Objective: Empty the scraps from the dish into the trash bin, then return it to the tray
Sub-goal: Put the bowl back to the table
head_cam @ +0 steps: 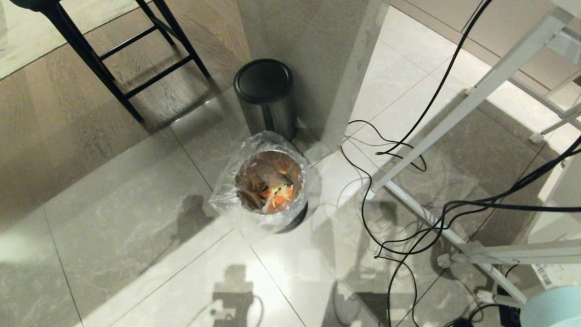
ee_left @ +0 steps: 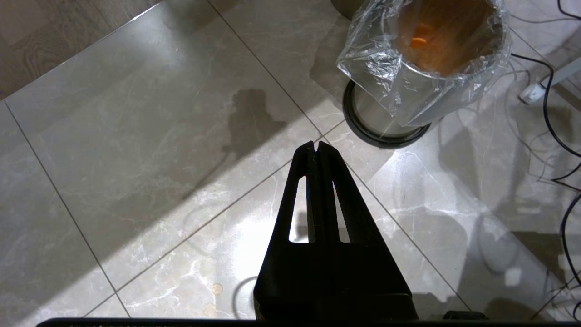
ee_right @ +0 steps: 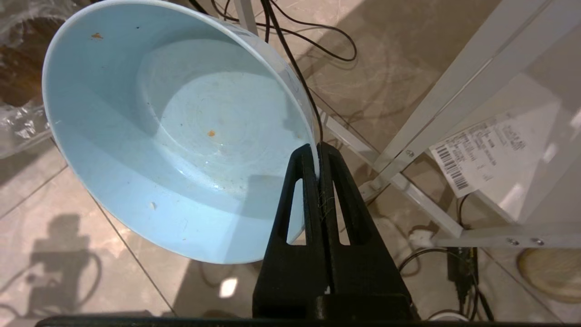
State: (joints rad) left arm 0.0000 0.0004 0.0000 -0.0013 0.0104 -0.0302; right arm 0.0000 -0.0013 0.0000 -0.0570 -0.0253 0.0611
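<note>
your tiled floor (head_cam: 136, 236) carries the trash bin (head_cam: 268, 181) just ahead of the left gripper (ee_left: 317, 146), black-lidded bin (head_cam: 265, 97) behind it, cables (head_cam: 399, 218) toward the right gripper (ee_right: 317, 150).

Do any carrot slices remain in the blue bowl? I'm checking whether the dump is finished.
No: in the right wrist view the dish shows only tiny orange specks, while the scraps lie in the trash bin.

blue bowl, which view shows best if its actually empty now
The right wrist view. It looks straight into the blue bowl, pinched by its rim in the right end effector: only a few tiny specks remain inside. The head view catches just an edge of the bowl at its lower right corner. The left wrist view does not show it.
</note>
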